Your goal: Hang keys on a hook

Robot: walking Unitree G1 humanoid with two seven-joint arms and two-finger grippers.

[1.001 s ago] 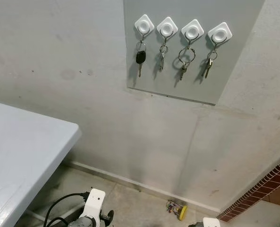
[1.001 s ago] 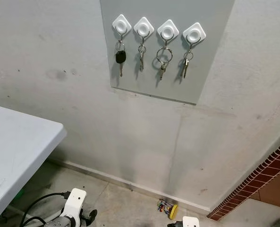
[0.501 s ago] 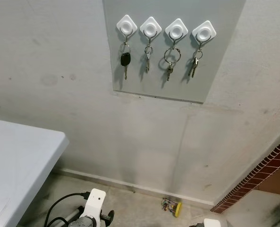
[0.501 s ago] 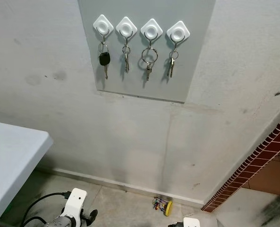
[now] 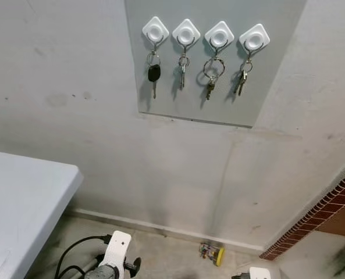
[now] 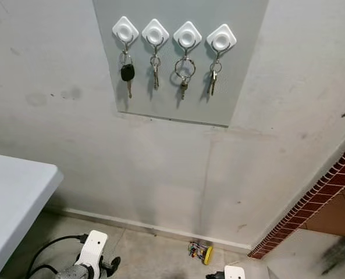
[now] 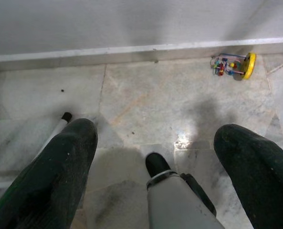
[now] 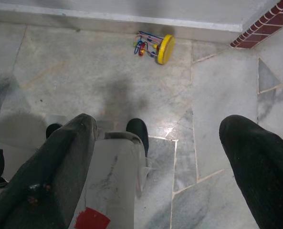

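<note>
All four hooks (image 5: 205,36) carry keys (image 5: 154,72). Left gripper (image 7: 155,157) and right gripper (image 8: 155,157) hang below them, spread wide, holding nothing. Adding another set could knock one off.

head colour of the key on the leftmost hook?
Black key head, on the leftmost hook; clearest in left eye view.

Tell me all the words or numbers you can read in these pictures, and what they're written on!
None: no word, number or label can be read anywhere.
The black-headed key may carry a mark, but it is too small to tell.
The hooks, grey board, white table and yellow toy on the floor show no writing.
</note>
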